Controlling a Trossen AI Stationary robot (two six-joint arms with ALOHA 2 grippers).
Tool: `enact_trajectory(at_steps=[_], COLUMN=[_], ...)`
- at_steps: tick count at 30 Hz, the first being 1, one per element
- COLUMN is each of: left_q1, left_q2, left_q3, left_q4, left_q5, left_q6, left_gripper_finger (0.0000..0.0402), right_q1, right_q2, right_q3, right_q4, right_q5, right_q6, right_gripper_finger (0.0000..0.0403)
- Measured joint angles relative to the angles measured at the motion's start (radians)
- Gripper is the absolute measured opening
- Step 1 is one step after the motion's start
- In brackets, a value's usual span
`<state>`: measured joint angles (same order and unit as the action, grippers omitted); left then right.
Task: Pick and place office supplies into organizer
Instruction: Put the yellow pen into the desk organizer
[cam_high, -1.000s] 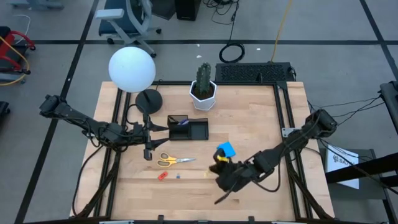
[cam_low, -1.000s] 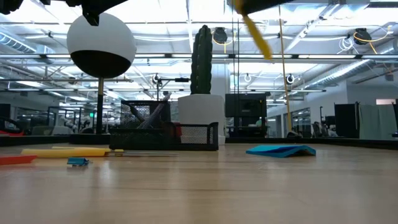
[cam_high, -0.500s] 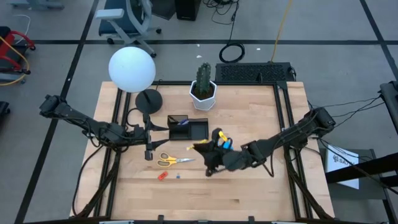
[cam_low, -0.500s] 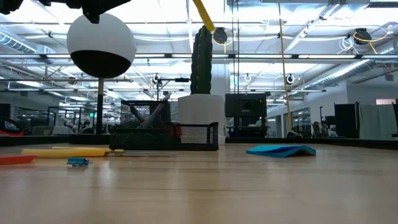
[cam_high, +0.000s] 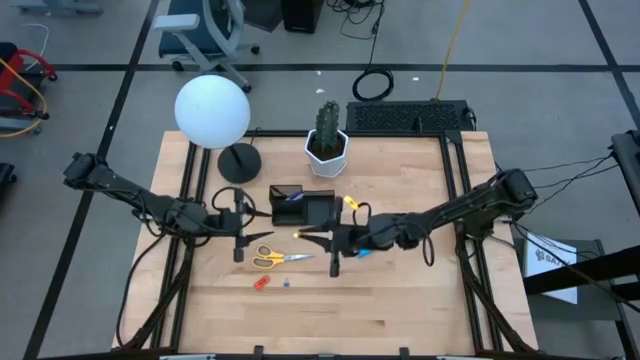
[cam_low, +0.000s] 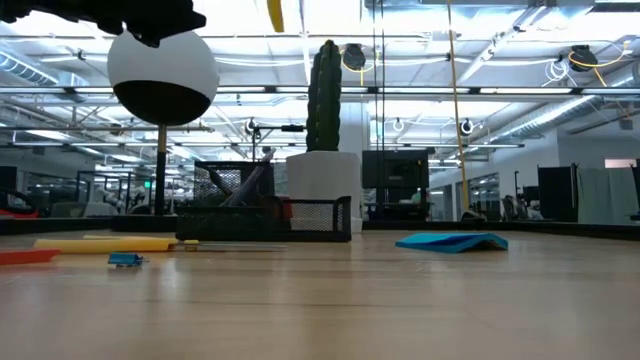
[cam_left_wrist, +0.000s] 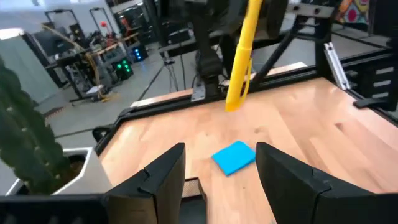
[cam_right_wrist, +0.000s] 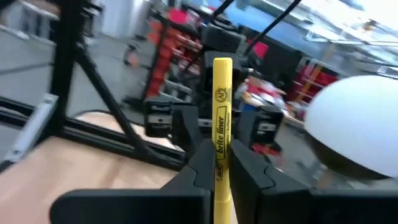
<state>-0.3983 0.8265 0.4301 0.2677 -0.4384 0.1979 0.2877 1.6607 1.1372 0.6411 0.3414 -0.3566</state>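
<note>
My right gripper is shut on a yellow pen and hovers just right of the black organizer, which also shows in the low view. The pen appears in the left wrist view and at the low view's top edge. My left gripper stands open left of the organizer, holding nothing. Lying flat on the table are yellow-handled scissors, a blue sticky pad, a red-orange piece and a tiny blue piece. My right gripper pinches the yellow pen's barrel between its two fingers. The pen stands upright across the fingers and sticks out above and below them. The fingers are about level, coming from the table's right. The pen is lifted well clear of the table.
A white globe lamp on a round black base, a cactus in a white pot and a black keyboard stand along the far side. The near half of the wooden table has free room.
My right gripper has carried the yellow pen up and toward the table's far-left, from beside the blue pad to next to the organizer. It has tipped up from pointing down to about level. The pen has turned with it and stayed in the hold.
</note>
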Motion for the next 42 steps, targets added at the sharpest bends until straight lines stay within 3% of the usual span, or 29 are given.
enact_trajectory(at_steps=[11, 18, 27, 35, 42], left_q1=[0.001, 0.060, 0.095, 0.096, 0.097], left_q2=[0.034, 0.178, 0.336, 0.448, 0.465], left_q3=[0.000, 0.015, 0.136, 0.221, 0.235], left_q4=[0.085, 0.260, 0.252, 0.255, 0.272], left_q5=[0.075, 0.135, 0.228, 0.230, 0.211], left_q6=[-0.011, -0.015, -0.051, -0.042, -0.027], left_gripper_finger=[0.0202, 0.0202, 0.0202, 0.0202, 0.0198], right_q1=[-0.070, -0.086, -0.086, -0.085, -0.085], right_q2=[-0.003, 0.000, 0.002, 0.002, 0.002], right_q3=[-0.108, -0.123, -0.123, -0.123, -0.123], right_q4=[0.299, 0.327, 0.319, 0.319, 0.319], right_q5=[-0.311, -0.320, -0.321, -0.321, -0.321], right_q6=[0.049, 0.059, 0.058, 0.059, 0.060], right_gripper_finger=[0.0015, 0.0015, 0.0015, 0.0015, 0.0015])
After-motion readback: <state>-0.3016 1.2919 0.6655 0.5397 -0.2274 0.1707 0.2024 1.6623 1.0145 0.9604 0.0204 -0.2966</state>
